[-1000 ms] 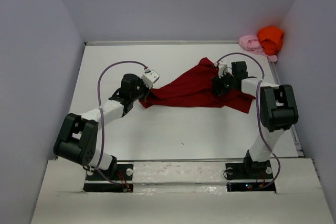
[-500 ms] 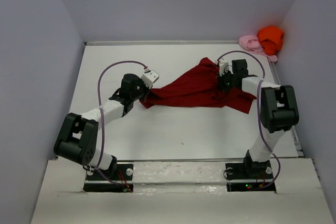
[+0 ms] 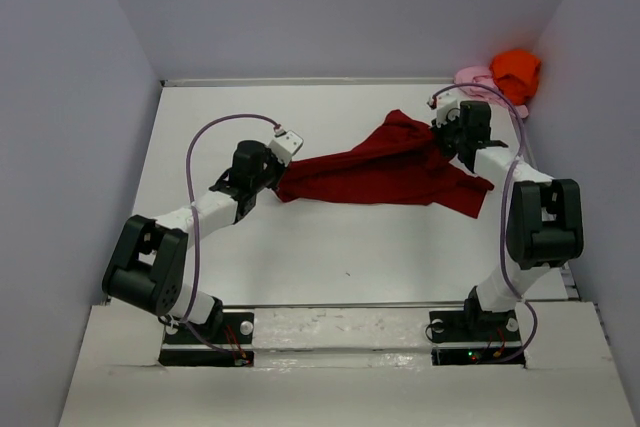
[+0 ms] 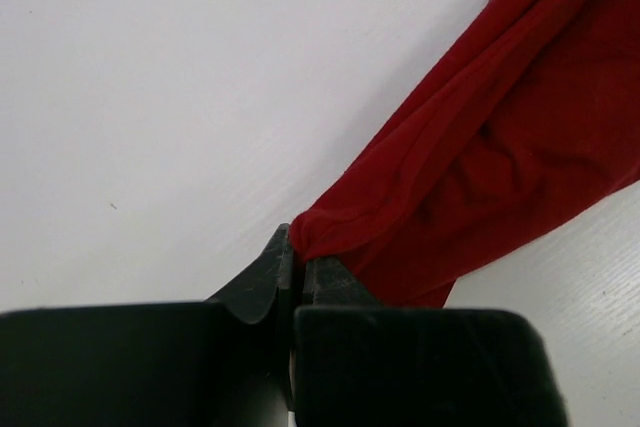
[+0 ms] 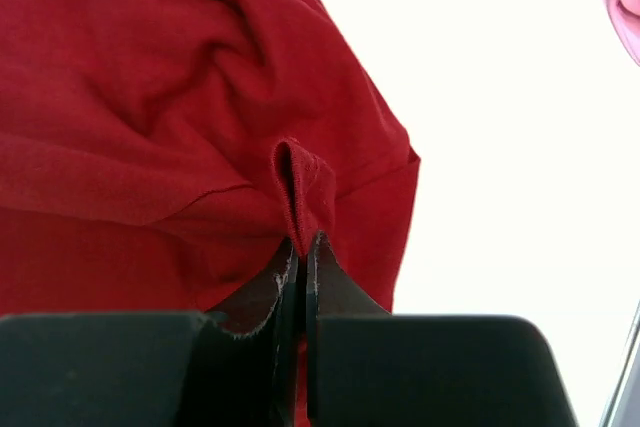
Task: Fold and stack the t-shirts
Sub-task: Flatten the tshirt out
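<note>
A dark red t-shirt is stretched across the middle of the white table, bunched into long folds. My left gripper is shut on its left end; in the left wrist view the cloth runs up and right from the pinched tip at my left gripper. My right gripper is shut on a fold at the shirt's far right part, and the right wrist view shows a ridge of red cloth clamped at my right gripper. An orange t-shirt and a pale pink t-shirt lie crumpled in the far right corner.
Grey walls enclose the table on three sides. The pink cloth shows at the right wrist view's upper right edge. A table rail runs along the right side near my right arm.
My right gripper closed on a fold of the red shirt and moved toward the far right, pulling the cloth with it. My left gripper stayed put, still shut on the shirt's left end.
</note>
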`<state>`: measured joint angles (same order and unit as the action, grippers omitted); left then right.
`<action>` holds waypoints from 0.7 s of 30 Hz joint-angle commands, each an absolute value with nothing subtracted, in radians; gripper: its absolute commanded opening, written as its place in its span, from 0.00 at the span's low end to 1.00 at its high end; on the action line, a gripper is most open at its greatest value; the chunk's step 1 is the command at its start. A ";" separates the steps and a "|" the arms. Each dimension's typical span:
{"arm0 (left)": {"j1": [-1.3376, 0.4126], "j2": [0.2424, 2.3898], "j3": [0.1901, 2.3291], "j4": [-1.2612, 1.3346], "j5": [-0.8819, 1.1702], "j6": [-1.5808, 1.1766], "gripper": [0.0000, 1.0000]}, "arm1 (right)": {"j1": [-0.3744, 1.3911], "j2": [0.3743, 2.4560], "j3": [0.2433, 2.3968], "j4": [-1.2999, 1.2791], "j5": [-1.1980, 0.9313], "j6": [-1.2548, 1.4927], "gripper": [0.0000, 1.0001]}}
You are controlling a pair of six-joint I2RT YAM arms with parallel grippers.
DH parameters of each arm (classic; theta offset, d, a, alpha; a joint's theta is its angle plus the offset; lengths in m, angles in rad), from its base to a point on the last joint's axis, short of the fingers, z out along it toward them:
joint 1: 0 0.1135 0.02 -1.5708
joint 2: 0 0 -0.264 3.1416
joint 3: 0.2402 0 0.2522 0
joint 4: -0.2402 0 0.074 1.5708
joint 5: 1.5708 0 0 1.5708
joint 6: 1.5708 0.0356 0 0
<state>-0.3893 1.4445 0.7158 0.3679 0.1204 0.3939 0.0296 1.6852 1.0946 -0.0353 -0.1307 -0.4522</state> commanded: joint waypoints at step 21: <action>-0.273 1.175 0.837 0.378 -0.080 0.403 0.00 | -0.029 1.335 0.983 0.201 -0.176 -0.413 0.00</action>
